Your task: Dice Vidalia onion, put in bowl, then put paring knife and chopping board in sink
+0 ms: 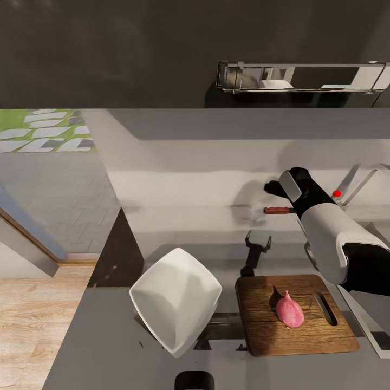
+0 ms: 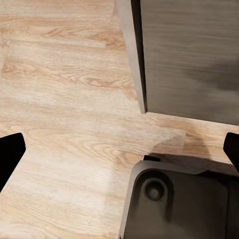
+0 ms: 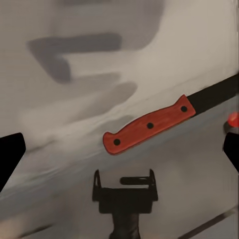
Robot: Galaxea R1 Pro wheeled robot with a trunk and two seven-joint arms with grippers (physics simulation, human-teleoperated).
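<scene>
the onion (image 1: 290, 311) is set on the chopping board (image 1: 260, 325), ready for dicing, just right of the white bowl (image 1: 176, 297). the right tool (image 1: 276, 189) is held spread near the knife (image 3: 149, 125) at the far edge of the surface (image 1: 108, 346), probably for a pickup. the left tool (image 2: 119, 149), also spread, is pointed at the wood floor (image 2: 64, 99).

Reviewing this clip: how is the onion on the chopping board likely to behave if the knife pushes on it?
The Vidalia onion looks rounded with a pointed tip, so it will probably roll or pivot. It lies loose on the flat chopping board with nothing bracing it, so it may skid towards the slot handle.
</scene>
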